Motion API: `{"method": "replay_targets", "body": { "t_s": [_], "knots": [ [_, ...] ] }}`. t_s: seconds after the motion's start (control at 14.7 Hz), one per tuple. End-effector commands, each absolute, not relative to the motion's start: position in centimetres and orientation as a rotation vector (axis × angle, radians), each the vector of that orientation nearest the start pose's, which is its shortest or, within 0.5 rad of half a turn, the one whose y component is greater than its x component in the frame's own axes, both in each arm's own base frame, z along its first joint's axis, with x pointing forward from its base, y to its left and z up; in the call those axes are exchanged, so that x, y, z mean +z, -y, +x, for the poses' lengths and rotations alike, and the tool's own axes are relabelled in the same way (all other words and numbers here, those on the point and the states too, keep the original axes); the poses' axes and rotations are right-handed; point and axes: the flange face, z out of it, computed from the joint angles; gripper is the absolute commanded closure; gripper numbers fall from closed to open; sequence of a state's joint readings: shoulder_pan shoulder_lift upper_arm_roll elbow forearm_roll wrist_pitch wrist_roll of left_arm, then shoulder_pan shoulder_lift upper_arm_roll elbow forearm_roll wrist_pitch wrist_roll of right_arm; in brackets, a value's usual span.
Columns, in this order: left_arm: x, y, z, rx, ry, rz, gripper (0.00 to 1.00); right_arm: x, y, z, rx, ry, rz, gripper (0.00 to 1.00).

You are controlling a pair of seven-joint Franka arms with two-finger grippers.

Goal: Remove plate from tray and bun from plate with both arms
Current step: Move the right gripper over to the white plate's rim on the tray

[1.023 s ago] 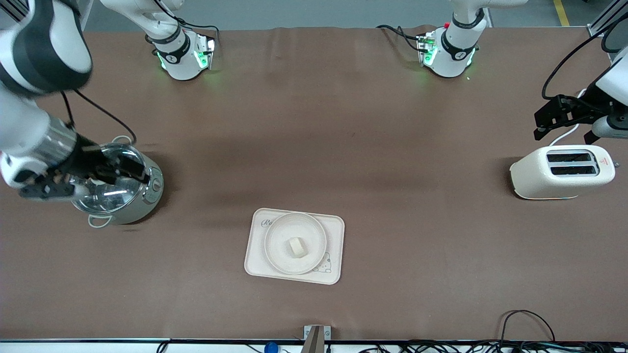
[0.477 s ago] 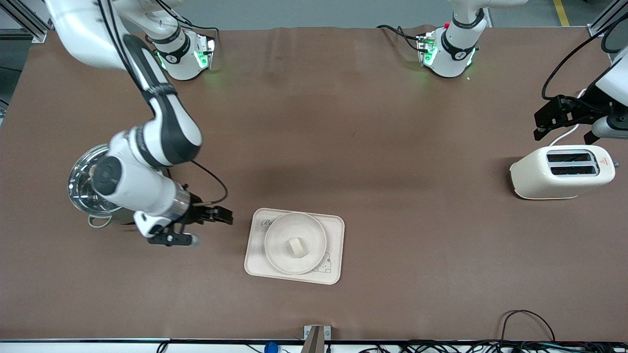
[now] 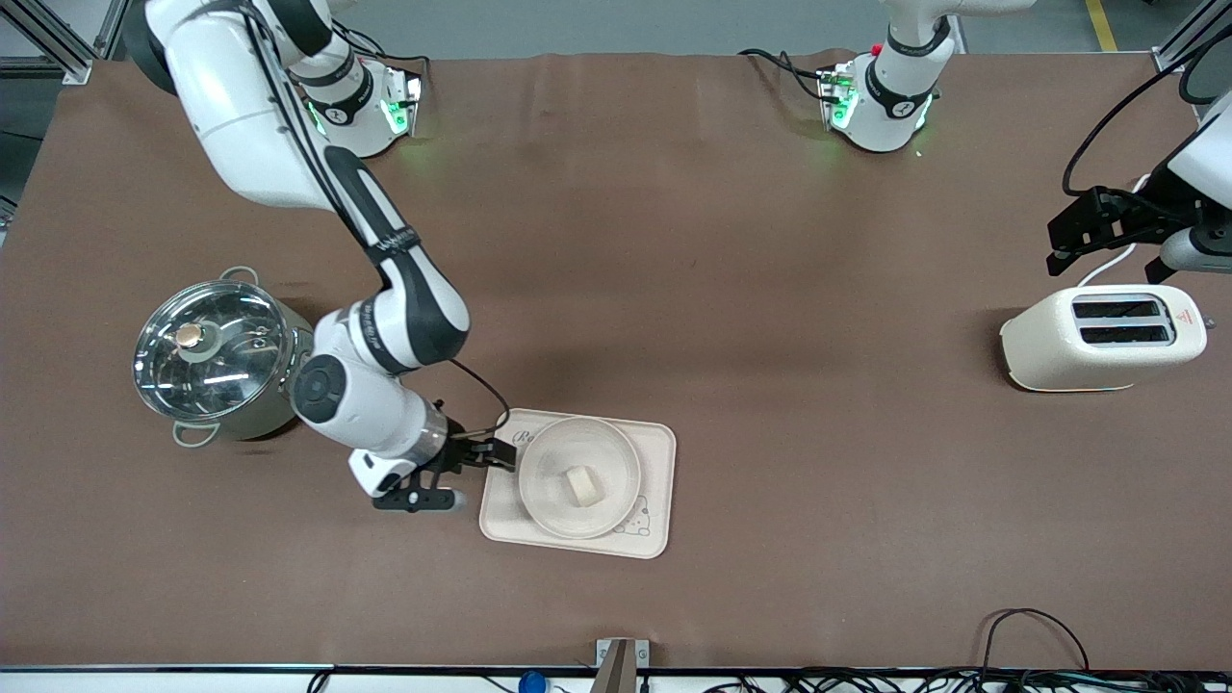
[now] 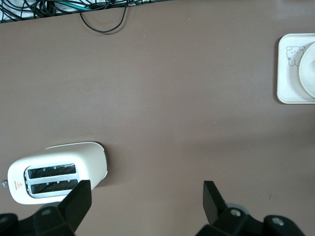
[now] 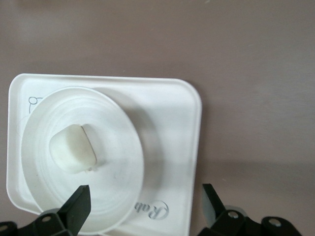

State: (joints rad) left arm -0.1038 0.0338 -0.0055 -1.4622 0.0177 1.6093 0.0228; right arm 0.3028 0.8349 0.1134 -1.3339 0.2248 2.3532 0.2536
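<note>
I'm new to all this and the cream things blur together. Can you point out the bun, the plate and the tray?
bun (image 3: 581,484), front view, its top face.
plate (image 3: 549,450), front view, bare inner surface near the rim.
tray (image 3: 657,446), front view, bare corner toward the left arm's end.

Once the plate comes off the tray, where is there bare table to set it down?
Bare brown table lies between the cream rectangular tray and the cream two-slot toaster, and from the tray toward the arm bases. It is crowded toward the lidded steel pot, where the open right end effector reaches the round cream plate. The open left end effector waits over the table beside the toaster.
</note>
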Motion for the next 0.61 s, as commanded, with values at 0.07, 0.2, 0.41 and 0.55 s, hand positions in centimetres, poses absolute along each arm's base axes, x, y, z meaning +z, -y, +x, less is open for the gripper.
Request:
{"method": "replay_targets", "body": {
  "t_s": [0.07,0.2,0.41,0.55],
  "knots": [
    [66.4,6.0,56.7,-0.178,-0.227,-3.099,0.00,20.8,-31.2,71.1,-0.161,-0.064,-2.827,0.03],
    [66.4,6.0,56.7,-0.178,-0.227,-3.099,0.00,19.8,-31.9,70.8,-0.162,-0.137,-2.819,0.06],
    [66.4,5.9,56.7,-0.178,-0.227,-3.099,0.00,19.2,-31.9,70.6,-0.151,-0.142,-2.824,0.13],
    [66.4,5.9,56.7,-0.178,-0.230,-3.100,0.00,19.0,-31.8,70.6,-0.149,-0.134,-2.826,0.33]
  ]
}}
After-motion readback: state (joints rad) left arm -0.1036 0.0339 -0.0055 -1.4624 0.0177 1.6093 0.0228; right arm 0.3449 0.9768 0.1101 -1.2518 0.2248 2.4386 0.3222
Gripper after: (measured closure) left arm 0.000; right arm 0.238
